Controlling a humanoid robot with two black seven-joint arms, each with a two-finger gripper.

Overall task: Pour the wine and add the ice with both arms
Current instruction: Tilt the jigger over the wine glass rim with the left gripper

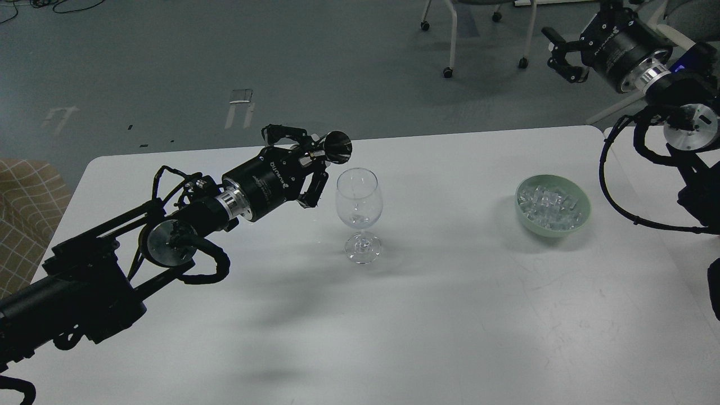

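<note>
Seemingly mid-pour: my left gripper [308, 163] grasps metal jigger [336, 147] tilted over wine glass [359, 198]; right gripper [562, 53] released; ice [548, 204] untouched in bowl [583, 212].

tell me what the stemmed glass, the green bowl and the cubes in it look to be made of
Wine glass: clear glass by the look, see-through with bright rim glints, though clear plastic can't be ruled out. Bowl: pale green, smooth, soft sheen, probably glazed ceramic or plastic. Ice: colourless glassy cubes in a heap; real ice or acrylic can't be told apart here.
</note>
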